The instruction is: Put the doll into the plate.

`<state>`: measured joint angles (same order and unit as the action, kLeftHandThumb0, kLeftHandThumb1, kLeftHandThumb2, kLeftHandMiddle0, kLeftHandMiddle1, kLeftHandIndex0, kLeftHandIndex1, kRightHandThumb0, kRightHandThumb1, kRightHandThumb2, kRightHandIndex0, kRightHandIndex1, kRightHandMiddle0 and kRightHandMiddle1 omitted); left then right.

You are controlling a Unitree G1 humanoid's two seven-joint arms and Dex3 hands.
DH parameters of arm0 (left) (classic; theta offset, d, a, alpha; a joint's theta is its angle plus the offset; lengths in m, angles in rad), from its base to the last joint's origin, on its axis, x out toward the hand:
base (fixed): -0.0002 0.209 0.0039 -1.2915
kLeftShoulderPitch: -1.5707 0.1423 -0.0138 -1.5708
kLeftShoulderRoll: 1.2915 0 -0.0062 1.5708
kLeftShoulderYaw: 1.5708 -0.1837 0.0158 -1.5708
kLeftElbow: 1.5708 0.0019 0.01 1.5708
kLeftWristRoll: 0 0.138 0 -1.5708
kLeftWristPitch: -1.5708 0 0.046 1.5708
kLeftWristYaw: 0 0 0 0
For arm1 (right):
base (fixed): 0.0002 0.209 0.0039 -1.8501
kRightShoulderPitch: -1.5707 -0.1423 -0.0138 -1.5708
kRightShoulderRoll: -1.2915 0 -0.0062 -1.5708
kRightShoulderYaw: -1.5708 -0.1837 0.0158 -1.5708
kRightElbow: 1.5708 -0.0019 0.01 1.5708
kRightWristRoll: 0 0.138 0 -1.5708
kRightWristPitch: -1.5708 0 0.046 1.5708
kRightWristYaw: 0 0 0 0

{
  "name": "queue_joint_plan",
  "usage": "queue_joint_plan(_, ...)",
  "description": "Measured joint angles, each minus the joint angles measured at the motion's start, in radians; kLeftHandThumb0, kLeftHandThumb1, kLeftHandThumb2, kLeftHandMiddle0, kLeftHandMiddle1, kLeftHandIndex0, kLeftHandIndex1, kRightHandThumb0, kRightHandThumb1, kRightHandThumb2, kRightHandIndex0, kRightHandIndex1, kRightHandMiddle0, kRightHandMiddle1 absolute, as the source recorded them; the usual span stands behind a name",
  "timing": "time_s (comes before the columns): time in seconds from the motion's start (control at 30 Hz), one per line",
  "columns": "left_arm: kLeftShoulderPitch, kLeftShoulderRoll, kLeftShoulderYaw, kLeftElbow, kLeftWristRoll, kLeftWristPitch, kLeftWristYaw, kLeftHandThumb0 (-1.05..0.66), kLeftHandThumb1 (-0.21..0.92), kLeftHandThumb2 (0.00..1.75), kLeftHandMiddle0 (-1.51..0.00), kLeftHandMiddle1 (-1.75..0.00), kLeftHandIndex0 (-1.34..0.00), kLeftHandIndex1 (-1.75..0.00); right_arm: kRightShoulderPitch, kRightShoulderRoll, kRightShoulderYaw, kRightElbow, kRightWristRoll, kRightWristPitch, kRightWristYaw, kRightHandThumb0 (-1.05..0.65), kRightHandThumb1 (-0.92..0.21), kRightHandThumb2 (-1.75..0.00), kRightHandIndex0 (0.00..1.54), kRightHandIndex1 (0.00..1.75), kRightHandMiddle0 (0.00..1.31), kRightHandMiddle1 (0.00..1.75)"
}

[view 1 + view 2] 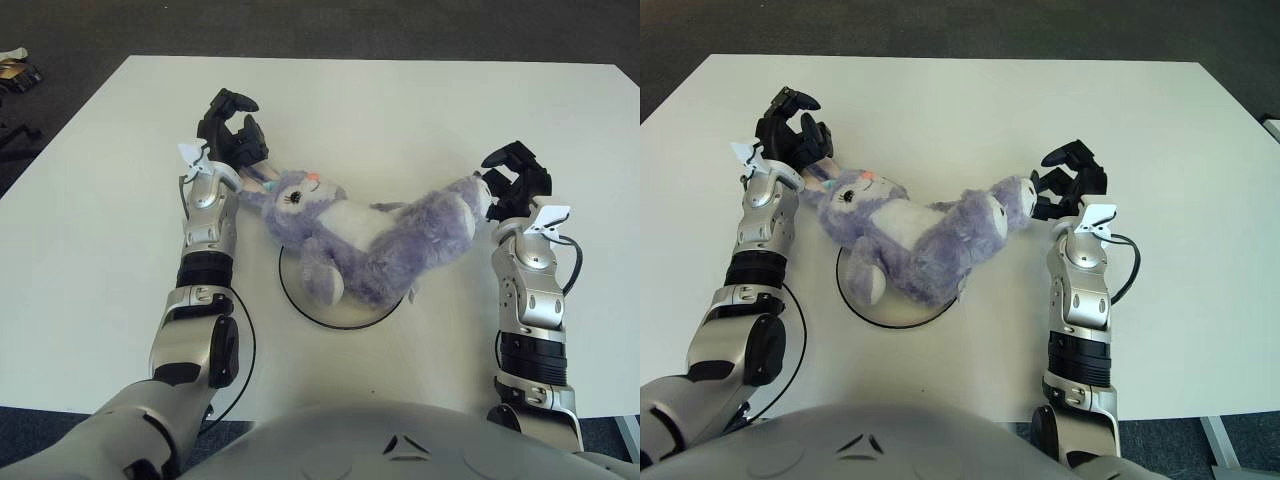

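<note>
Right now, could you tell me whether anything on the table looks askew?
Yes: the doll lies slantwise, only its middle on the plate; head and feet overhang opposite rims, toward the left hand and right hand.

the doll is a lilac plush rabbit with a white belly, a pink nose and a stitched eye. it lies slumped on its side across the plate, head toward the left hand's fingers, its ear tucked right against them. its far foot stretches out to the right hand's fingers and sits just at their tips. the plate is a white round disc with a dark rim, flat under the doll's middle and near paw, between the two sets of fingers.
</note>
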<state>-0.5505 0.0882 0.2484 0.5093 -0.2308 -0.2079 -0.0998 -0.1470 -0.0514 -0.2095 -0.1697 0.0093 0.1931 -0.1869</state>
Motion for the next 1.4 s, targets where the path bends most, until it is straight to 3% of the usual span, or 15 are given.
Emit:
queue_joint_plan(0.47, 0.070, -0.082, -0.010, -0.047, -0.011, -0.014, 0.006, -0.49, 0.29, 1.35, -1.30, -1.75, -0.64, -1.75, 0.019, -0.004, 0.028, 0.045, -0.039, -0.050, 0.007, -0.01, 0.09, -1.73, 0.95, 1.63, 0.69, 1.75)
queue_joint_plan(0.97, 0.129, -0.121, -0.060, -0.074, 0.033, 0.002, 0.030, -0.49, 0.29, 1.35, -1.30, -1.75, -0.64, -1.75, 0.045, 0.016, 0.043, 0.149, -0.049, -0.229, -0.016, -0.01, 0.07, -1.74, 0.90, 1.72, 0.68, 1.75)
queue_joint_plan(1.0, 0.129, -0.121, -0.062, -0.072, 0.035, 0.002, 0.030, -0.49, 0.29, 1.35, -1.30, -1.75, -0.64, -1.75, 0.044, 0.018, 0.042, 0.156, -0.049, -0.243, -0.018, -0.25, -0.08, -1.58, 1.07, 1.73, 0.68, 1.75)
queue_joint_plan(1.1, 0.129, -0.121, -0.065, -0.063, 0.042, 0.000, 0.030, -0.49, 0.28, 1.35, -1.30, -1.75, -0.64, -1.75, 0.040, 0.018, 0.039, 0.181, -0.048, -0.287, -0.021, -0.42, -0.19, -1.46, 1.21, 1.74, 0.67, 1.75)
queue_joint_plan(1.4, 0.152, -0.135, -0.094, -0.051, 0.060, -0.069, 0.025, -0.49, 0.28, 1.36, -1.32, -1.75, -0.64, -1.75, 0.023, 0.007, 0.035, 0.244, -0.047, -0.349, -0.026, -0.48, -0.32, -1.31, 1.27, 1.75, 0.61, 1.75)
